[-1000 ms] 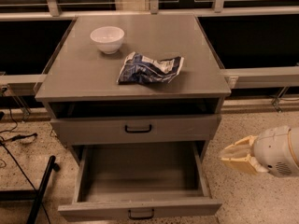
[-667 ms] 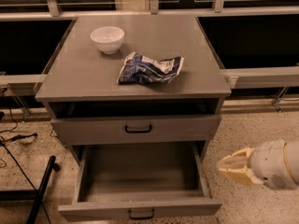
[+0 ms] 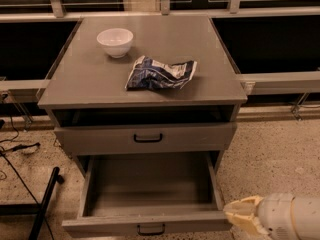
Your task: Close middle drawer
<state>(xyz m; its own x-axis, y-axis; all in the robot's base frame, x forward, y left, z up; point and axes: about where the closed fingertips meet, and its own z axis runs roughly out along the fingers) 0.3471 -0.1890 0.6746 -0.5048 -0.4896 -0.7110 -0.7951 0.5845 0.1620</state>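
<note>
The middle drawer [image 3: 150,194] is pulled far out of the grey cabinet, and its deep grey box is empty. Its flat front [image 3: 100,227] runs along the bottom edge of the view, with a small black loop handle [image 3: 151,229]. My gripper [image 3: 234,215] is cream-tipped on a white wrist. It is at the bottom right, right beside the drawer's right front corner and pointing left at it. The uppermost drawer [image 3: 145,138] above has a black handle and stands slightly out. The lowest drawer is out of view.
On the cabinet top [image 3: 90,84] stand a white bowl [image 3: 115,41] at the back left and a crumpled blue-and-white chip bag [image 3: 160,74] in the middle. A black stand leg [image 3: 45,199] and cables lie on the speckled floor at left. A rail runs behind.
My gripper has moved down and to the left, from beside the drawer's right side to its right front corner. The drawers, bowl and bag have not moved.
</note>
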